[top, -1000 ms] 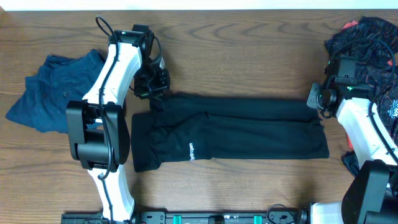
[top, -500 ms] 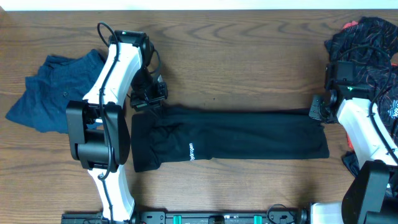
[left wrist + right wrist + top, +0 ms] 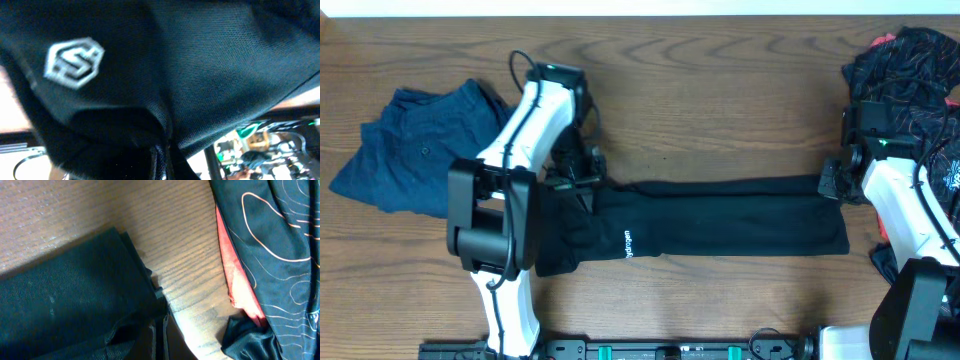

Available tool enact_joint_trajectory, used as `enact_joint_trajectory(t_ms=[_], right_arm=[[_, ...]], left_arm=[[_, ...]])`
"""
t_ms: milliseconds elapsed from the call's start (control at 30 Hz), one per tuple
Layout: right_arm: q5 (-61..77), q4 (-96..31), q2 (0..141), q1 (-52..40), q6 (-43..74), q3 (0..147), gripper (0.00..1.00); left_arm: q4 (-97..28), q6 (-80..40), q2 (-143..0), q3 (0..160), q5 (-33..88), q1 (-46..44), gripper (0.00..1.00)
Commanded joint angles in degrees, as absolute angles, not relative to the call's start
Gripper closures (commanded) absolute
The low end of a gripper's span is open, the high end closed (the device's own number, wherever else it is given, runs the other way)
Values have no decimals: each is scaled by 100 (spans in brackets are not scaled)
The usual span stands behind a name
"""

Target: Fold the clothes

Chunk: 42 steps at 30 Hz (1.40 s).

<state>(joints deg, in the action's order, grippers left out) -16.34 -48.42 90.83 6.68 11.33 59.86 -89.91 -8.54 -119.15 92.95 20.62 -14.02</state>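
You have the soft black shirt [image 3: 720,215] folded into a long, narrow band stretched from 9 to 3 o'clock. Small white lettering [image 3: 628,243] sits toward its 8 o'clock end, and a white hexagon logo [image 3: 75,61] shows there.

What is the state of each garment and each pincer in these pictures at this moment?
Plain black short-sleeved shirt of soft fabric: folded lengthwise into a long band, gripped and held off the table at both ends.
Left pincer: shut on the shirt's end near the white lettering.
Right pincer: shut on the shirt's opposite end.
Dark blue garment with a button: crumpled, lying loose, untouched.
Black garment with thin red lines: bunched in a heap, untouched.
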Motion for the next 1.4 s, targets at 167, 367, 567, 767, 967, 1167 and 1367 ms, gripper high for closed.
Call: enact_joint_trajectory(t_ms=[167, 367, 567, 767, 967, 1167, 1367], right_arm=[[-1782, -5131, 8965, 722, 1192, 5994, 98], [-1787, -5227, 8965, 722, 1192, 5994, 92], [-2040, -5367, 8965, 722, 1197, 5994, 87], [-2036, -5376, 8965, 722, 1199, 5994, 86], [-1389, -5153, 8965, 722, 1179, 5994, 85], [60, -4952, 8965, 705, 622, 5994, 83], [110, -5059, 8969, 644, 613, 5940, 81]], left_arm=[[-9006, -825, -11797, 8702, 1684, -1653, 94], [-9054, -823, -11797, 8368, 1168, -1651, 88], [-9087, -825, -11795, 8370, 928, -1625, 84], [-9085, -825, -11795, 8370, 939, -1627, 84], [-8753, -825, -11430, 8403, 1063, -1627, 88], [-7522, -827, -10626, 8401, 2088, -1695, 84], [-6641, -1197, -10610, 8370, 2187, -1990, 68]])
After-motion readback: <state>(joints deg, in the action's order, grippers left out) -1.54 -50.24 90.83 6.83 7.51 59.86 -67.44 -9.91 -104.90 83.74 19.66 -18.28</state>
